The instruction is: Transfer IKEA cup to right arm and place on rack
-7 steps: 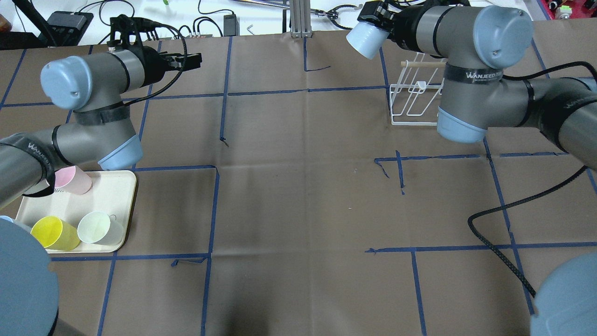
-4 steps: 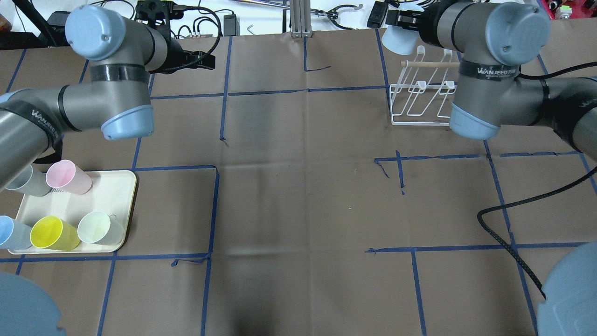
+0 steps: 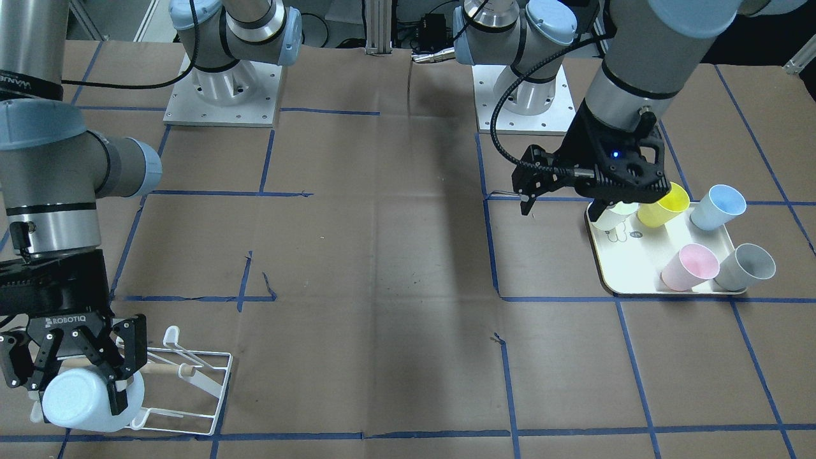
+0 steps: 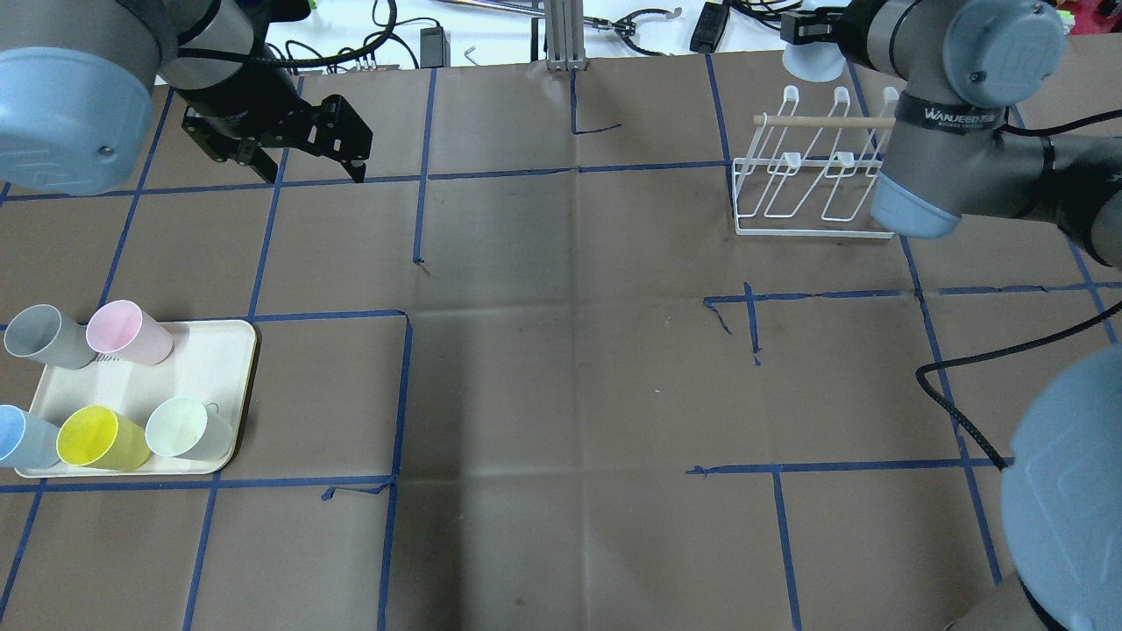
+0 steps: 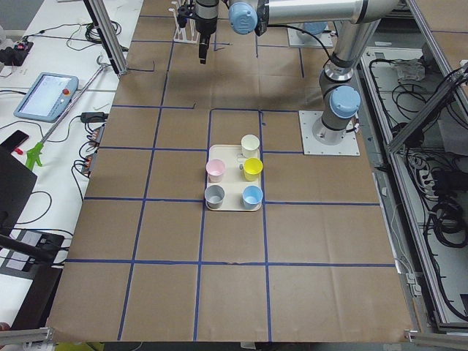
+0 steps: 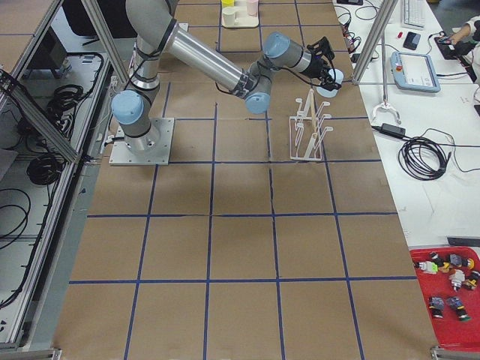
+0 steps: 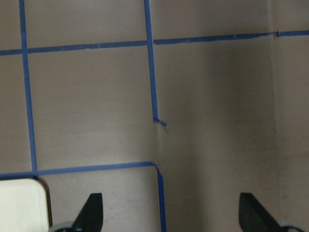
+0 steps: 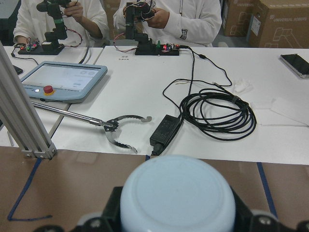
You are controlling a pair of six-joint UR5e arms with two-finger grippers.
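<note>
My right gripper is shut on a pale blue cup. It holds the cup upside down, bottom facing up, just beyond the far row of prongs of the white wire rack. The cup shows at the table's far edge in the overhead view and fills the right wrist view. The rack's prongs are bare. My left gripper is open and empty, pointing down over bare table next to the cream tray. Its fingertips frame blue tape lines.
The tray holds several cups standing upright: grey, pink, blue, yellow and pale green. A black cable trails over the table at the right. Cables and tools lie beyond the far edge.
The right gripper has carried the blue cup to the right, behind the rack's far side. The left arm has swung up and its gripper now points down at the table.
</note>
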